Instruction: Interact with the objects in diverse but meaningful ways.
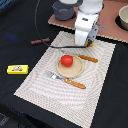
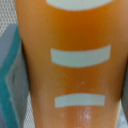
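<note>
My gripper [image 1: 88,44] hangs over the far edge of the striped placemat [image 1: 45,85] and is shut on the orange ridged bread block [image 2: 75,35]. The block fills the wrist view, with pale ridges across it and a grey-teal finger [image 2: 10,75] beside it. In the exterior view only a small orange bit of the block [image 1: 90,44] shows under the hand. The red tomato [image 1: 67,60] sits on a tan plate [image 1: 71,71] in front of the gripper. The yellow labelled bar [image 1: 17,69] and the thin brown stick [image 1: 40,41] lie on the dark table. The grey pot [image 1: 64,10] stands at the back.
A knife [image 1: 88,58] and a fork [image 1: 70,81], both with orange handles, lie beside the plate on the placemat. A brown board [image 1: 112,30] at the back carries a pale bowl [image 1: 123,18]. The arm's black cable [image 1: 39,20] loops over the back of the table.
</note>
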Controlling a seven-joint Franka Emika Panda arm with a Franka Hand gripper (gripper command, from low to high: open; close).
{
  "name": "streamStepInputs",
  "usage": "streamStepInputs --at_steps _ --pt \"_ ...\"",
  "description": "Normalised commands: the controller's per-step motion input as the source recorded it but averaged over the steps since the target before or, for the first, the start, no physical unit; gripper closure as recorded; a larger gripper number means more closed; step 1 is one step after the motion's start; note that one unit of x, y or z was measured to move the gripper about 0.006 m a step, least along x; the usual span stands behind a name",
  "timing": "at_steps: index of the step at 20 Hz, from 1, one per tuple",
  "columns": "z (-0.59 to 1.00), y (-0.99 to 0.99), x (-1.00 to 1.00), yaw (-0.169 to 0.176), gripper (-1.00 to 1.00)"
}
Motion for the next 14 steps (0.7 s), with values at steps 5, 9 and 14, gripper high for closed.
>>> streamStepInputs --at_steps 5,9,14 --pt "0.91 -0.90 -0.02 0.000 1.00" --pt "0.82 -0.92 0.00 0.000 1.00" --pt "0.41 -0.95 0.00 0.000 1.00"
